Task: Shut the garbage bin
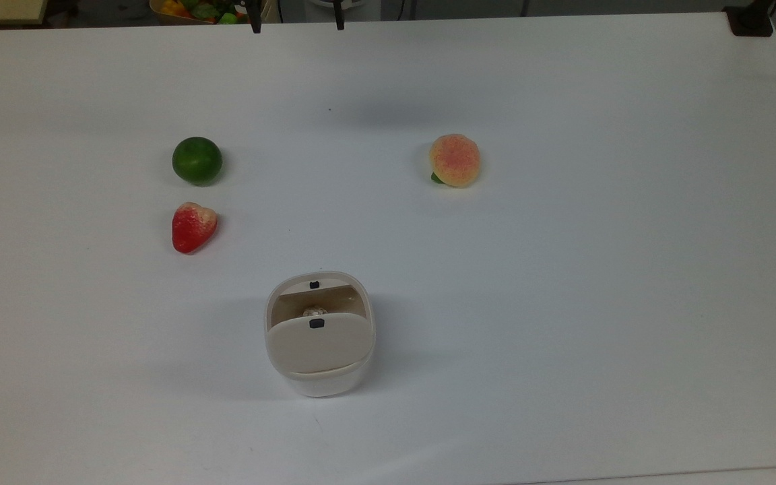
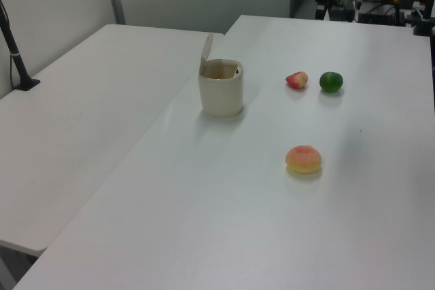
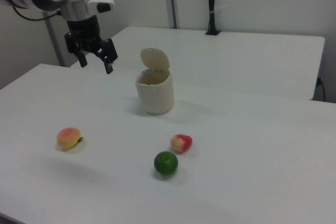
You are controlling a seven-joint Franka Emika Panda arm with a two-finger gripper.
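The garbage bin [image 1: 319, 357] is a small white rounded-square tub standing on the white table [image 1: 563, 269] near the top view's bottom centre. Its beige lid [image 1: 318, 343], with a small black button, stands raised on its hinge, so the mouth is uncovered. A small pale object lies inside. In the left view the bin [image 2: 221, 92] has its lid [image 2: 206, 52] upright; the right view shows the bin [image 3: 155, 95] and lid [image 3: 155, 59] the same way. My gripper [image 3: 96, 62] hangs open and empty above the table, to the right view's left of the bin; its two black fingertips [image 1: 255, 25] show at the top view's upper edge.
A green lime [image 1: 197, 160] and a red strawberry [image 1: 192, 227] lie at the top view's left. A peach [image 1: 455, 160] lies to the right of centre. A second white table [image 2: 81, 120] adjoins beyond the bin, with a black post [image 3: 211, 3] on it.
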